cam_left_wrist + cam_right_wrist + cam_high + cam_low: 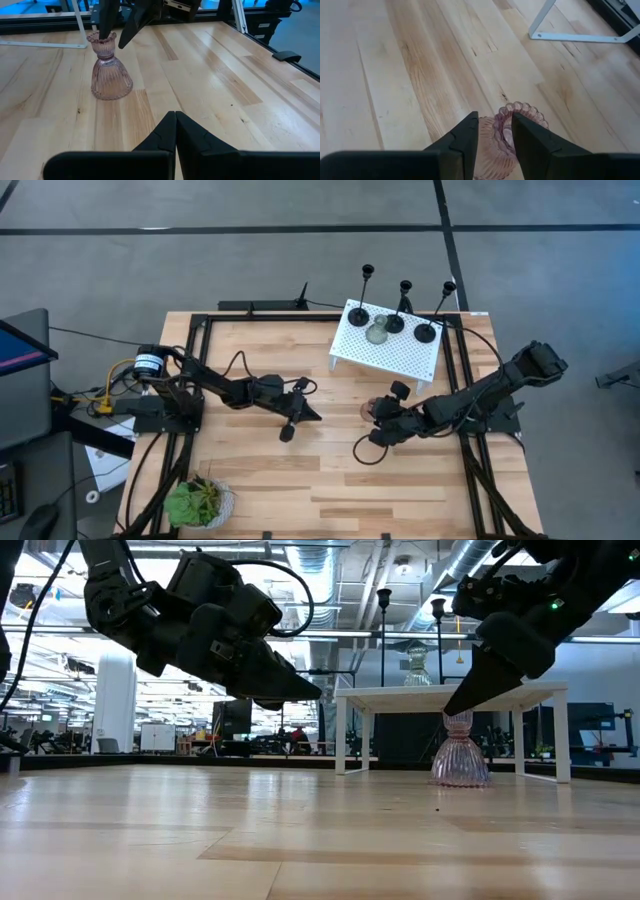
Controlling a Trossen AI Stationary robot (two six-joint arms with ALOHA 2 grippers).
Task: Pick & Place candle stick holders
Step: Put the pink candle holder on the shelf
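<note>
The right gripper (493,131) straddles the scalloped rim of the pink holder (459,752), which stands upright on the table (300,480) just in front of the white stand (385,348); its fingers (462,137) are parted, 1 inside the cup and 1 outside, not yet clamped; I judge the step a grasp, best done by closing gently on the rim wall and lifting straight up so the flared base does not tip; the left gripper (175,125) hovers mid-table, fingers pressed together, empty. The high view alone shows 3 black holders (394,315) and a grey-green one (377,332) on the stand; the low view shows the base resting flat.
</note>
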